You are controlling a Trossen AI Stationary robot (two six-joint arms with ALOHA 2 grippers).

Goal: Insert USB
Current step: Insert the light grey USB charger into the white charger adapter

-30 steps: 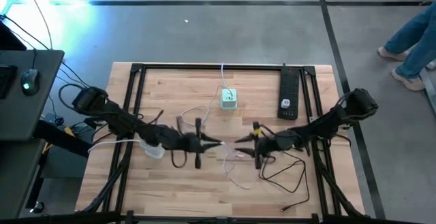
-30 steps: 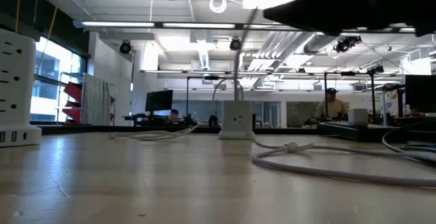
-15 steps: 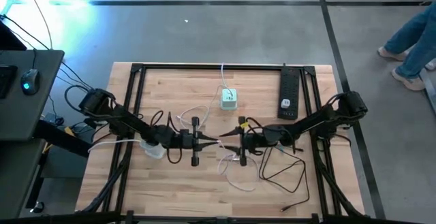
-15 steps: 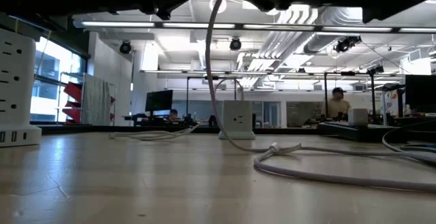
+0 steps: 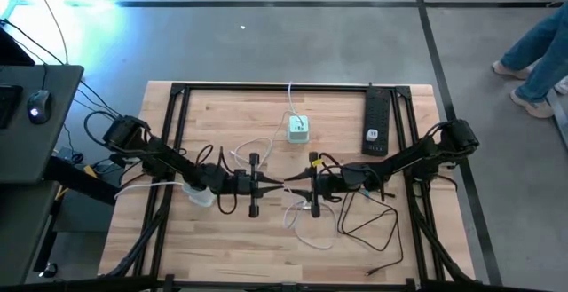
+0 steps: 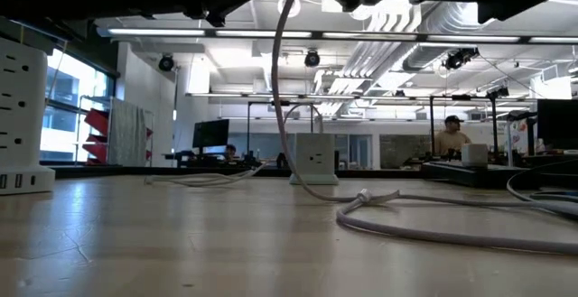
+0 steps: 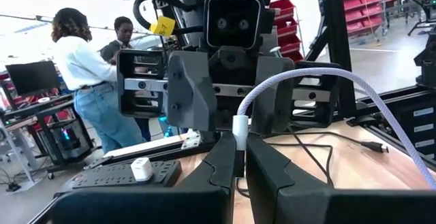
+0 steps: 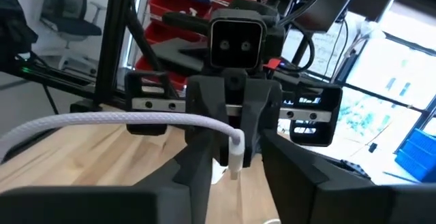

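USB plug (image 7: 240,133), the white end of a braided white cable (image 6: 424,229), was up off the table (image 5: 222,114) around the middle, pinched between the fingers of the left gripper (image 7: 240,157), which were together on it. A second ago the two grippers were apart in the high view. Half a second ago the right arm had come in, and since then nothing moved: left gripper (image 5: 273,184) and right gripper (image 5: 297,185) sat nose to nose. In the right wrist view the right gripper (image 8: 236,157) had its fingers spread, one on each side of the plug (image 8: 235,154) with a gap on both sides, so it was around the plug but not clamped. The cable arched out of the plug and drooped back down to the wood. Judgement: this looked like a handover or regrasp paused mid-air, with the left arm presenting the plug and the right lined up to take it. The insertion itself was not yet started. The likely socket, a small pale power cube (image 5: 297,129), stood well apart toward the far edge of the table with its own lead running off the back; it also showed in the low view (image 6: 313,158). A black power strip (image 5: 376,123) lay near the far right corner, untouched. Risk, as a guess: the plug could twist when the grip swapped, and cable slack could tug it off line. I could not tell the plug's orientation or its metal tip from these views.
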